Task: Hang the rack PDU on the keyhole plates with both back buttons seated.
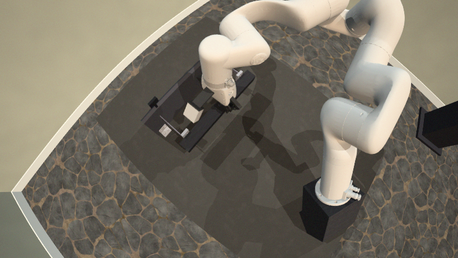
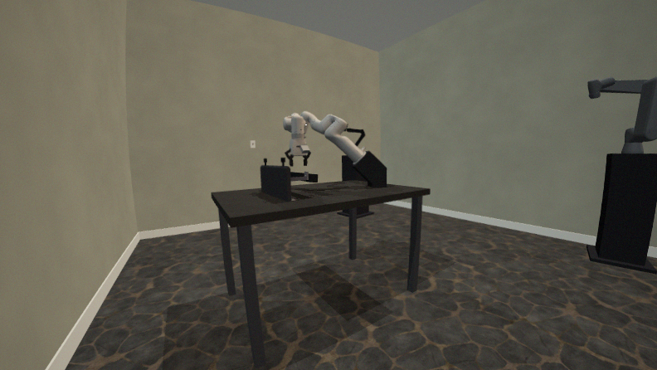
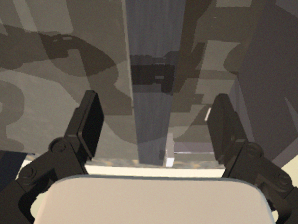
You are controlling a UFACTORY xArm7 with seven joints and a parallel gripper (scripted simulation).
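Note:
The rack PDU (image 1: pixel 217 113) is a long dark bar that lies along the front of a dark upright backboard (image 1: pixel 169 96) on the table. In the side view the PDU (image 2: pixel 309 175) sits above the table top, next to the board (image 2: pixel 275 182). Small light plates show near its ends (image 1: pixel 165 131) (image 1: pixel 238 73); I cannot tell whether the buttons sit in the slots. My gripper (image 1: pixel 231 107) (image 2: pixel 298 162) hovers just above the PDU, open and empty. In the wrist view the fingers stand wide on either side of the grey bar without touching it.
A light block (image 1: pixel 193 111) on my wrist sits above the board and the PDU. The arm's black base (image 1: pixel 327 211) stands at the table's near right. Two pegs (image 2: pixel 273 162) rise from the board's top. A second robot on a black pedestal (image 2: pixel 627 206) stands far right.

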